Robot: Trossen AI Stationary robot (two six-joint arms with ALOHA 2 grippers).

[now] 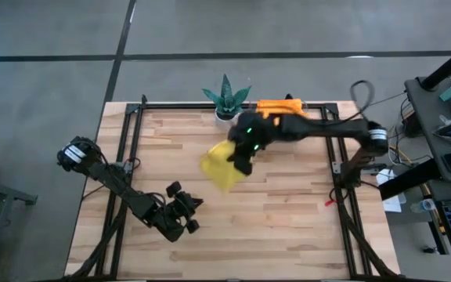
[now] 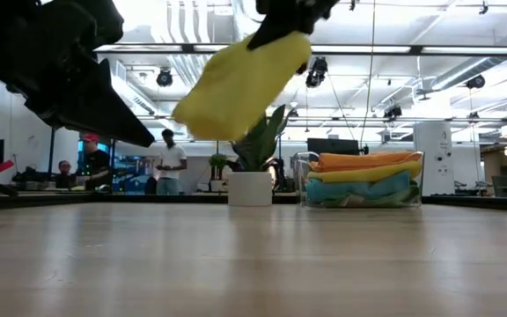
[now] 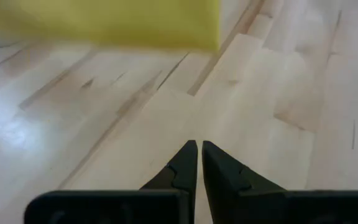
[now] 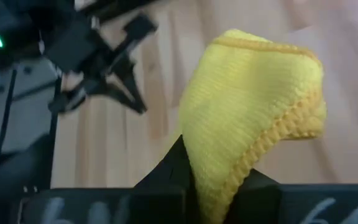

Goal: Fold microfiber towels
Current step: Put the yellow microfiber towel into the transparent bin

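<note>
A bright yellow microfiber towel (image 1: 219,166) hangs in the air over the middle of the table, with my right gripper (image 1: 243,159) shut on it. The low view shows the towel (image 2: 236,84) well clear of the tabletop. Near the table's front left, my left gripper (image 1: 196,205) hovers just above the wood with its fingers shut (image 3: 199,150) and nothing between them. From there the yellow towel (image 3: 104,22) shows farther off. More folded towels, orange, yellow and blue, lie stacked in a clear tray (image 2: 363,180) at the far edge. My right gripper pinches the yellow towel between its two fingers at a bunched part by its stitched hem (image 4: 250,163). I cannot tell if that is one layer or several. The fingers slant down from the table's far right. The towel hangs out below them, slack and lifted clear.
A spiky green plant in a white pot (image 1: 225,95) stands at the far edge, left of the clear tray (image 1: 280,106). Bare wooden tabletop (image 1: 288,211) lies in front of and beside both arms. People stand in the room beyond the table (image 2: 170,163).
</note>
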